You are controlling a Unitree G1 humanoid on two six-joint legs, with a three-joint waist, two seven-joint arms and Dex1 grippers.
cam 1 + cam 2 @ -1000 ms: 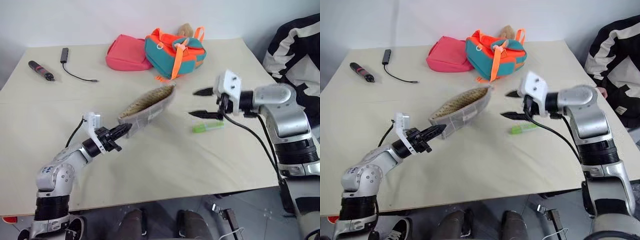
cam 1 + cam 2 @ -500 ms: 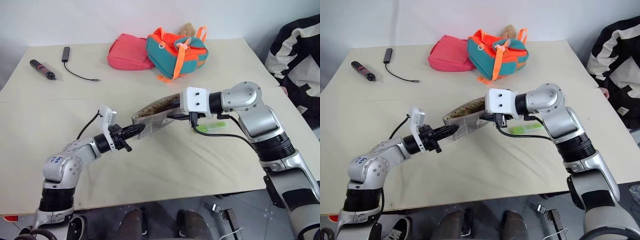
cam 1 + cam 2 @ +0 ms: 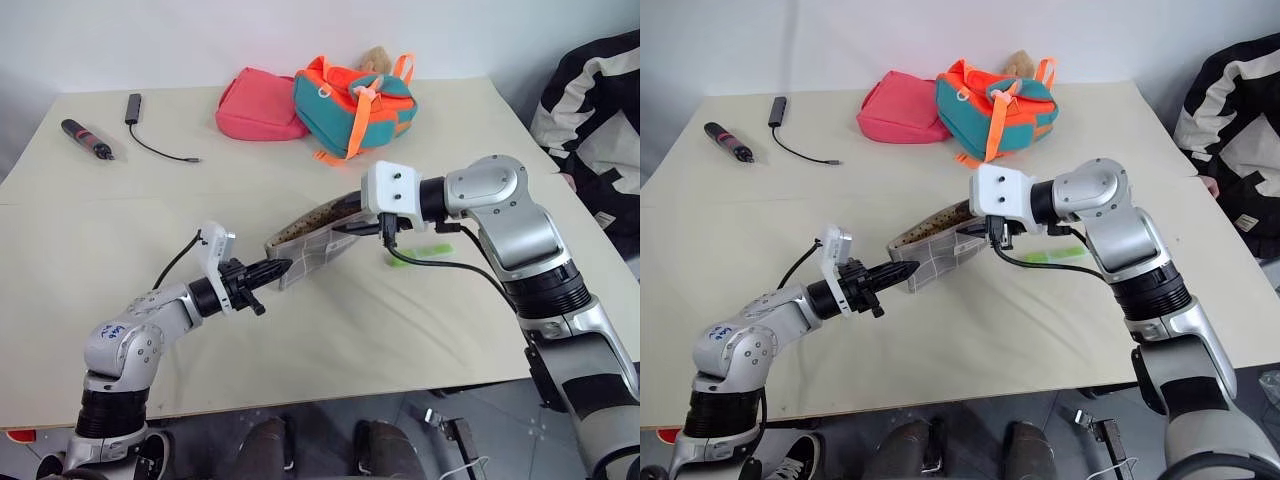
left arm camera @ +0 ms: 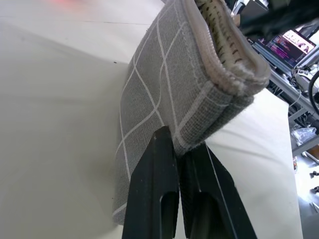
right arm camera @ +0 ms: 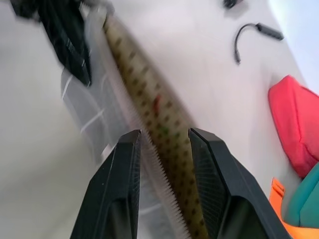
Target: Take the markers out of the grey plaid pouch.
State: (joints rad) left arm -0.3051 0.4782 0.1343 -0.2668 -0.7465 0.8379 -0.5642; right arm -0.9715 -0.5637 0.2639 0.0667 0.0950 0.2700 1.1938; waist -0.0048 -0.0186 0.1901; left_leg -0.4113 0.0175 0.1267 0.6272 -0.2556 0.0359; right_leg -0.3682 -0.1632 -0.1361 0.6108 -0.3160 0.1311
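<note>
Two grippers work on one grey plaid pouch point(image 3: 312, 236), which hangs above the middle of the table point(image 3: 90, 250) with its open mouth turned upward. One light green marker point(image 3: 428, 249) lies flat on the tabletop just beyond the right arm; a small red streak shows inside the pouch lining in the right wrist view, too blurred to name. Further back sit one pink pouch point(image 3: 258, 104), one teal-and-orange bag point(image 3: 350, 100), one black cable with a plug point(image 3: 150, 140) and one black-and-red pen-like tool point(image 3: 82, 140).

The table is a wide pale cream surface against a plain light wall; a black-and-white jacket point(image 3: 590, 110) shows at the right edge.

Grey fabric with thin white grid lines forms the pouch, and its lining is brownish and speckled. The left gripper point(image 4: 179, 149) has its fingers pressed together, pinching the pouch's near side edge just below the end of its mouth. The right gripper point(image 5: 162, 139) has its fingers apart, straddling the zipper edge at the pouch's far end.
</note>
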